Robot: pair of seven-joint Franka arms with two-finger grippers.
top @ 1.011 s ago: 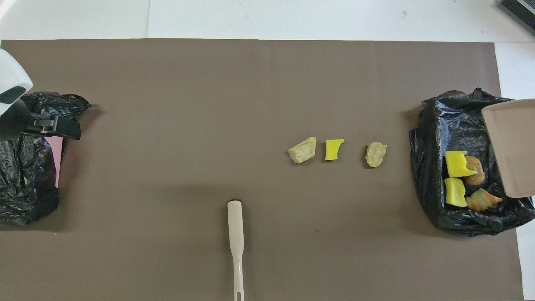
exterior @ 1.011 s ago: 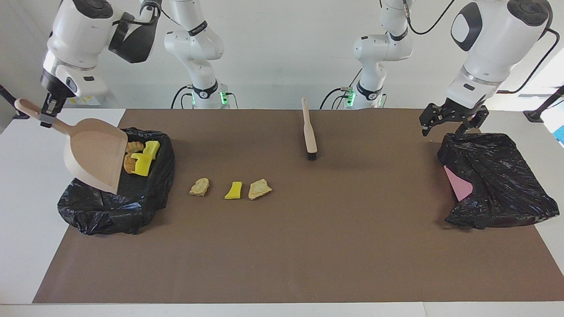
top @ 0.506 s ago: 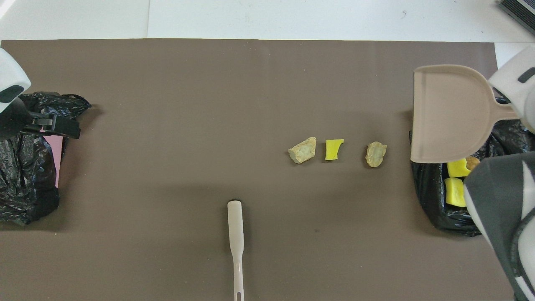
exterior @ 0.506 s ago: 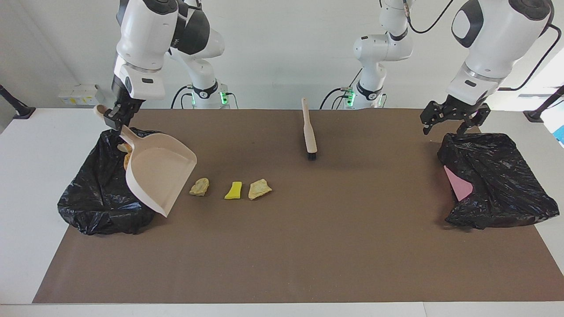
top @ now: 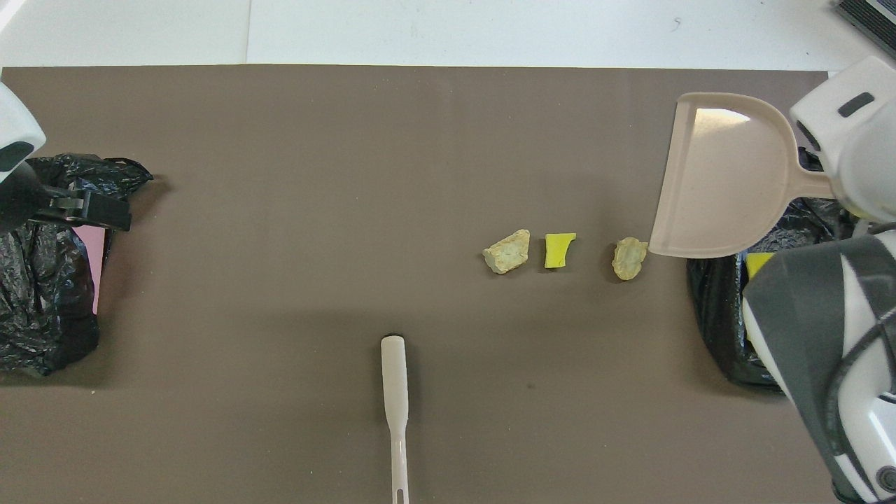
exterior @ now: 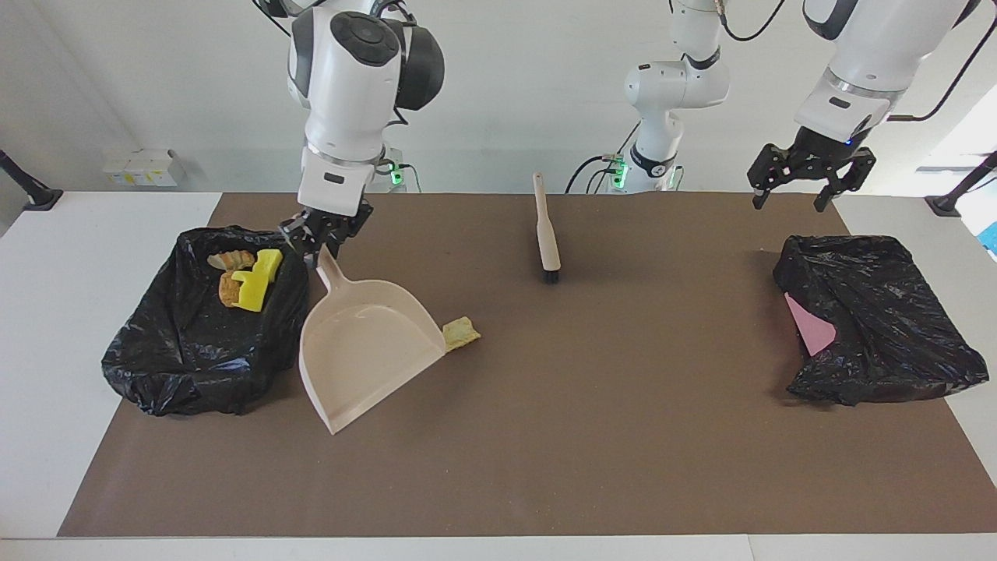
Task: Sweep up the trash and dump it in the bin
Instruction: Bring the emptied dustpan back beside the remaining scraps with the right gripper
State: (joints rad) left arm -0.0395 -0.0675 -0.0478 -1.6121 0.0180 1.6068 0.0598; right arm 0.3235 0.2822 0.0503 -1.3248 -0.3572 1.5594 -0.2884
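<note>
R gripper (exterior: 321, 243) grips dustpan (exterior: 366, 347) over trash (top: 629, 257).

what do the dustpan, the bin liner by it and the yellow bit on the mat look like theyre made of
Dustpan: likely rigid plastic, smooth matte beige, one moulded piece.
Bin liner: thin plastic film, glossy black, crinkled.
Yellow bit: probably sponge foam, bright, cut edges, dull surface.

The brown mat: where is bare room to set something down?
The widest bare patch of the brown mat runs between the beige-handled brush and the black bag showing pink. It is crowded at the right arm's end: beige plastic dustpan, three loose trash bits, and the black bag holding trash.
</note>
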